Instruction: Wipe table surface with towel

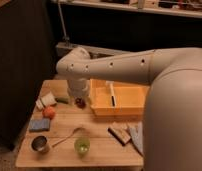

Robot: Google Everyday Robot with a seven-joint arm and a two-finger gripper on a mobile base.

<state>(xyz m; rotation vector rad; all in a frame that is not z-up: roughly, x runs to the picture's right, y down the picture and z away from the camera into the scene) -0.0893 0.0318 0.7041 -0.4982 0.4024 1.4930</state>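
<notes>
The table surface (101,152) is a pale wooden slatted top that fills the lower middle of the camera view. The towel (137,136), a light blue-grey creased cloth, lies at the table's right edge, partly hidden behind my big white arm. My gripper (78,99) hangs from the wrist above the back left part of the table, just left of the yellow tray and far from the towel. A small dark red thing (81,103) shows right at the gripper.
A yellow tray (119,98) stands at the back middle. A brown block (118,134) lies beside the towel. At the left are a white cup (45,102), an orange ball (49,113) and a blue pad (39,125). In front stand a metal cup (40,144), a spoon (68,138) and a green cup (82,145).
</notes>
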